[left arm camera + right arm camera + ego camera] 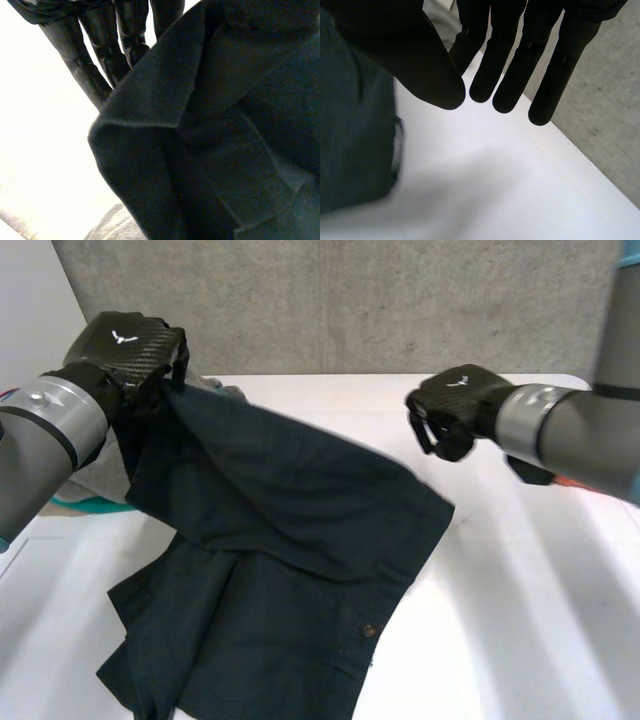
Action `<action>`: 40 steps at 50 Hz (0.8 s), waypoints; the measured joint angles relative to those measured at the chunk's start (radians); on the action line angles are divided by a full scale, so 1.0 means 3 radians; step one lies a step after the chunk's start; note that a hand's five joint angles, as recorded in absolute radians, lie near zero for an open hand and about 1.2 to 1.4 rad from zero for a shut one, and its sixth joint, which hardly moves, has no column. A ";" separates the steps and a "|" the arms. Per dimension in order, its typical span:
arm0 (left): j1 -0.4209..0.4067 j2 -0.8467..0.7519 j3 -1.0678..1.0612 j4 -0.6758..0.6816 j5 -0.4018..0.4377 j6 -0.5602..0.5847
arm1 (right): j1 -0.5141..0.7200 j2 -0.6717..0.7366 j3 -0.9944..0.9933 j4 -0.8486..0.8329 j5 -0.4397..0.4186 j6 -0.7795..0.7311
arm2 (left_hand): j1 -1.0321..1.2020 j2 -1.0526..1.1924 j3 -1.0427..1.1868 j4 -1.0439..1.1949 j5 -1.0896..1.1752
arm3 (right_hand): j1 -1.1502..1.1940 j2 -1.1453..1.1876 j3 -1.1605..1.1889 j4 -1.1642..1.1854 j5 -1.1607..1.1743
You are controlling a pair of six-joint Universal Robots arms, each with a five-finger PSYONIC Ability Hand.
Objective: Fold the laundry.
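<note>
So here's my setup: the dark navy garment (280, 540) is spread across the white table (520, 590), and it's my reference point for everything else. My left hand (130, 345) sits at the garment's far left corner and is clamped on the cloth there, holding that corner up off the table. The fabric slopes down from that grip in a long fold and the rest lies flat and a bit rumpled. From my left wrist, the cloth bunches right against my fingers (100, 55), with a thick fold hanging just beside them.

My right hand (452, 410) is off the garment's far right corner, apart from the cloth and holding nothing. In the right wrist view its fingers (512, 75) are straight and relaxed, hovering over bare table with the garment's edge off to one side.

There's a small button (369, 630) near the garment's near right edge. A grey cloth (95, 470) lies just past the garment's left side, under my left arm. A concrete wall (350, 300) stands behind the table, beyond the garment.
</note>
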 measured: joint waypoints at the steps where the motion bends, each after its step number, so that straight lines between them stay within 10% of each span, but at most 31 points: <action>1: -0.0004 -0.0008 0.0003 -0.0002 0.0007 0.0003 | -0.0013 -0.0032 0.0028 0.0020 0.0003 -0.0038 | 0.0000 0.0000 0.0000 0.0000 0.0000 | 0.0000 0.0000 0.0001 0.0000 0.0000; 11: -0.0230 -0.0610 0.0386 0.0136 0.0148 0.0082 | -0.0227 -0.0190 0.0263 0.0104 0.0166 -0.0339 | 0.0000 0.0000 0.0000 0.0000 0.0000 | -0.0001 0.0000 0.0001 0.0000 0.0001; 17: -0.0283 -0.1175 0.0879 0.0136 -0.0039 0.0152 | -0.0192 0.0301 0.0036 -0.0032 0.0226 0.0052 | 0.0000 0.0000 0.0004 0.0001 0.0000 | -0.2666 -0.2732 -0.2690 -0.2693 -0.2795; 21: -0.0273 -0.1297 0.1026 0.0014 -0.0136 0.0172 | -0.0148 0.0605 -0.0166 -0.0057 0.0280 0.0388 | 0.0000 0.0000 0.0004 0.0001 0.0000 | -0.3108 -0.3237 -0.3262 -0.3246 -0.3282; 40: -0.0135 -0.0253 -0.0051 0.0192 0.0145 0.0281 | 0.0184 0.1660 -0.1247 -0.0093 0.0405 0.1222 | 0.0000 0.0000 0.0004 0.0001 0.0000 | -0.3090 -0.3211 -0.3241 -0.3245 -0.3250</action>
